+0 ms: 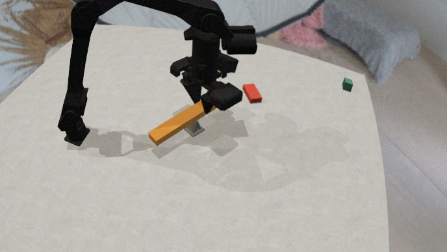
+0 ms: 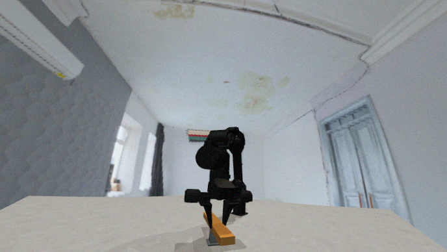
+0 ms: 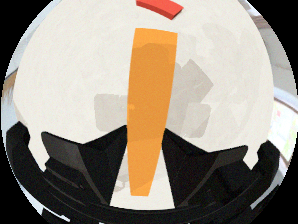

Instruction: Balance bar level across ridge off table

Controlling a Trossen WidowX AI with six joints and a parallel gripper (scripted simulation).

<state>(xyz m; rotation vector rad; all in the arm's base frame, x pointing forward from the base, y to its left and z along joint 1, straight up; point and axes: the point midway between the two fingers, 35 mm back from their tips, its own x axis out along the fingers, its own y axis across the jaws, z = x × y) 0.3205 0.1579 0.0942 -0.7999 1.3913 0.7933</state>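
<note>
Pale, lightly mottled stone is seen as the table (image 1: 227, 201) surface, which fills most of the top view, with a grey cushion (image 1: 373, 42) blurred in the upper right corner. From the upper left of the frame the black arm (image 1: 76, 65) is bent over the middle of the table. Its gripper (image 1: 203, 97) is pointed downward and is pinched on the far end of the orange bar (image 1: 177, 123), one finger on each long side. The bar is laid over the small grey ridge (image 1: 195, 129), and its near end is seen above the table in the exterior view. A red block (image 1: 252, 93) is placed just right of the gripper. A green cube (image 1: 347, 84) is found well apart, near the right table edge.
</note>
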